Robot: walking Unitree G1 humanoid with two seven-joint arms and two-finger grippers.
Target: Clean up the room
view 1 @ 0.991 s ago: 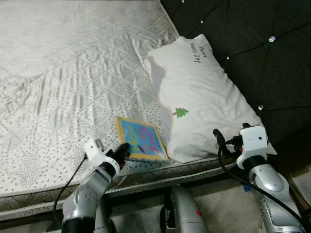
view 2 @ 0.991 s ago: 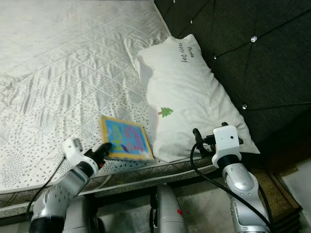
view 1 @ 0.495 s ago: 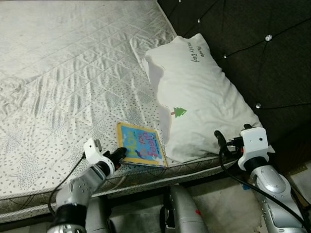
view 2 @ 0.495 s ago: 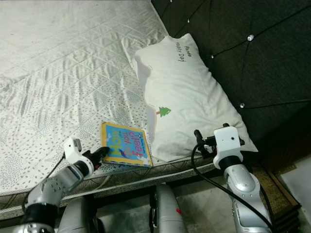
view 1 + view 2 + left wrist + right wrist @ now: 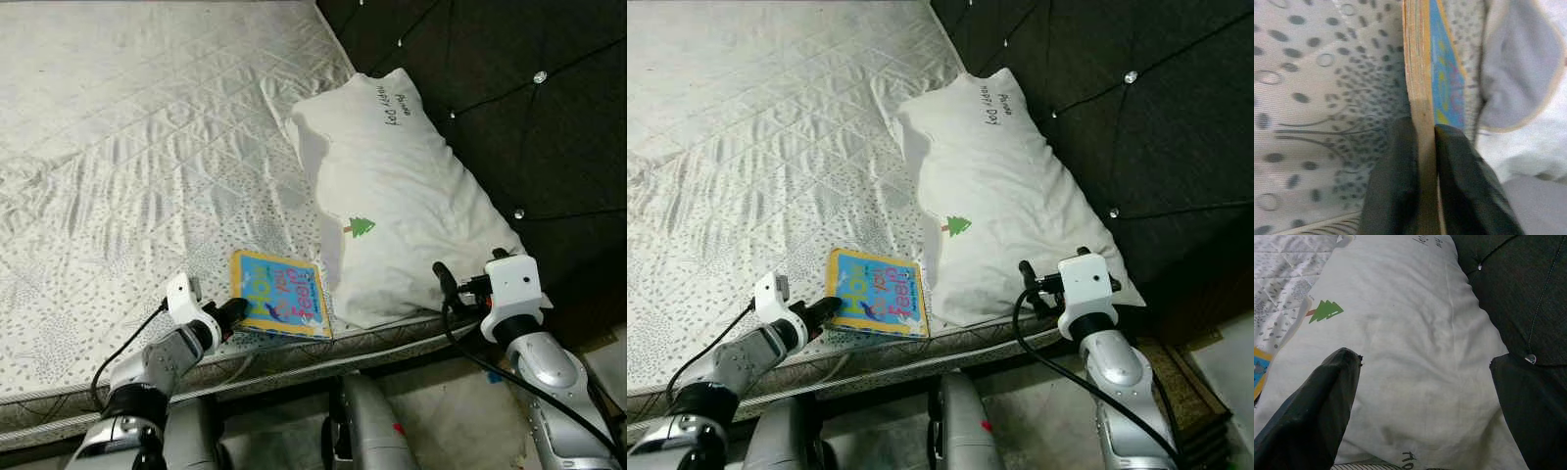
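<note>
**Left hand pinches the book at the bed's edge**

The left hand [image 5: 233, 311] has its two black fingers [image 5: 1396, 181] squeezed tight on the near edge of the book [image 5: 280, 294]. The wrist view shows one finger on each side of the thick card pages. The book is blue with a yellow border and is tilted, with its left edge held up off the bed [image 5: 137, 147], close to the front edge of the mattress.

Just beside the book, on the robot's right, is a big white pillow [image 5: 402, 186] with a small green tree on it. The pillow's edge touches or nearly touches the book. Behind the pillow is a dark padded headboard [image 5: 529, 88] with shiny buttons.

The right hand [image 5: 1422, 396] hangs over the near end of the pillow with its fingers spread wide apart, holding nothing.

A second ago the book was tipped up off the bed and looked blurry. Now it is lower but still tilted, and the left arm has dropped lower and pulled back a little.
</note>
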